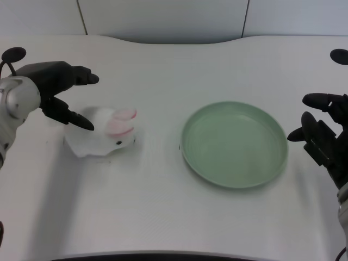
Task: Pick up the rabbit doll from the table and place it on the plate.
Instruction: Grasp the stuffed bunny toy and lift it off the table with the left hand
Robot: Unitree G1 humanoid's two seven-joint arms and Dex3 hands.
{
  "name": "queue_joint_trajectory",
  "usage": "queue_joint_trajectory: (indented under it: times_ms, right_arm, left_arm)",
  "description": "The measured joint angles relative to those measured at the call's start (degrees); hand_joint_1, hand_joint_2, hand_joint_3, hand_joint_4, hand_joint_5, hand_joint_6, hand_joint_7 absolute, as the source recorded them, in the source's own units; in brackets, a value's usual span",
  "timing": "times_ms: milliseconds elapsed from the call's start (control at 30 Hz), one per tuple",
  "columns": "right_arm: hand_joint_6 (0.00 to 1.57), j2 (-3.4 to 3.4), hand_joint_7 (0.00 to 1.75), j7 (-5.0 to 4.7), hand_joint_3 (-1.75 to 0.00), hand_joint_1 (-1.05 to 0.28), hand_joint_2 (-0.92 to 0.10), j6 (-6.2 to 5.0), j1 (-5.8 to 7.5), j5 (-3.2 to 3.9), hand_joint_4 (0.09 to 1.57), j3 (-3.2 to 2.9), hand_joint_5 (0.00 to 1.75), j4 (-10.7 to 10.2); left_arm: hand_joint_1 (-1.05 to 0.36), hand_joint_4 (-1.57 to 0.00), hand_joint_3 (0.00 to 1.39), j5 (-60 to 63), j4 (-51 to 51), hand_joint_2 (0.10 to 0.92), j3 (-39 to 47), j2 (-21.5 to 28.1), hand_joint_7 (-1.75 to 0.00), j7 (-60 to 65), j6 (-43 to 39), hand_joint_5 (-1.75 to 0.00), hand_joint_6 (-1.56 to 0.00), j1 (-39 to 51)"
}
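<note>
Rabbit doll (103, 131) just beside spread fingers (76, 119)

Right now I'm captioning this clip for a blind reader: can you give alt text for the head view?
The robot's left hand, fingers spread, hovers at a white rabbit doll lying on a white table. An empty green plate sits to the doll's right, and the right hand waits beyond the plate.

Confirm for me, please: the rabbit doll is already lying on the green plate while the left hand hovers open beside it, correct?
Not quite: in the head view the rabbit doll lies on the white table, left of the green plate. The left hand is open beside it.
</note>
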Motion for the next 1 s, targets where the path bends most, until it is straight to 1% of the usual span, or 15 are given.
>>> queue_joint_trajectory:
  times_ms: [133, 233, 367, 433, 500, 733, 900, 967, 1000]
  right_arm:
    - [0.4, 0.0, 1.41, -0.11, -0.52, -0.31, -0.92, 0.09, 0.12, 0.0, 0.45, 0.04, 1.65, -0.4]
    - [0.4, 0.07, 1.41, -0.11, -0.51, -0.31, -0.92, 0.1, 0.28, 0.0, 0.43, 0.1, 1.64, -0.5]
    - [0.4, 0.08, 1.41, -0.05, -0.54, -0.31, -0.92, 0.1, 0.62, 0.06, 0.42, 0.1, 1.65, -0.6]
    - [0.4, 0.08, 1.41, 0.15, -0.55, -0.31, -0.92, 0.08, 0.62, 0.48, 0.42, 0.09, 1.65, -0.6]
    - [0.4, 0.05, 1.4, 0.49, -0.54, -0.31, -0.92, 0.01, 0.62, 0.51, 0.43, 0.1, 1.65, -0.5]
    - [0.4, 0.03, 1.39, 0.4, -0.55, -0.31, -0.92, 0.04, 0.62, 0.6, 0.43, 0.11, 1.64, -0.6]
    - [0.41, 0.01, 1.39, 0.42, -0.56, -0.3, -0.92, 0.06, 0.62, 0.6, 0.43, 0.1, 1.64, -0.6]
    - [0.41, -0.01, 1.39, 0.62, -0.56, -0.31, -0.92, 0.04, 0.62, 0.66, 0.44, 0.08, 1.64, -0.5]
    - [0.41, -0.05, 1.39, 0.89, -0.56, -0.31, -0.92, 0.03, 0.62, 0.73, 0.44, 0.06, 1.64, -0.5]
  left_arm:
    - [-0.94, -0.06, 0.0, -0.2, 3.4, 0.827, -0.7, -0.9, 0.0, 0.0, 0.3, -0.39, -0.28, -1.5]
    - [-0.94, -0.05, 0.0, -0.2, 6.4, 0.829, -1.5, -2.2, 0.0, -2.8, 1.4, -0.38, -0.27, -2.6]
    - [-0.94, -0.04, 0.0, -0.8, 7.9, 0.814, -1.6, -2.4, 0.0, -4.6, 2.0, -0.37, -0.26, -3.0]
    - [-0.93, -0.04, 0.0, -1.6, 8.4, 0.806, -1.5, -2.4, 0.0, -5.1, 2.1, -0.37, -0.26, -3.5]
    - [-0.93, -0.04, 0.0, -2.1, 9.1, 0.812, -1.5, -2.4, 0.0, -5.6, 2.1, -0.37, -0.26, -3.7]
    - [-0.9, -0.06, 0.01, -2.0, 12.0, 0.834, -2.8, -3.4, -0.01, -6.1, 2.2, -0.37, -0.27, -4.3]
    - [-0.88, -0.1, 0.0, -2.0, 14.0, 0.838, -3.0, -4.4, -0.01, -6.1, 4.4, -0.34, -0.29, -5.3]
    - [-0.87, -0.1, 0.01, -1.9, 14.7, 0.844, -3.3, -4.8, -0.01, -5.8, 4.8, -0.32, -0.29, -5.5]
    - [-0.87, -0.1, 0.0, -1.8, 15.1, 0.843, -3.5, -5.0, -0.01, -5.7, 5.1, -0.31, -0.29, -5.5]
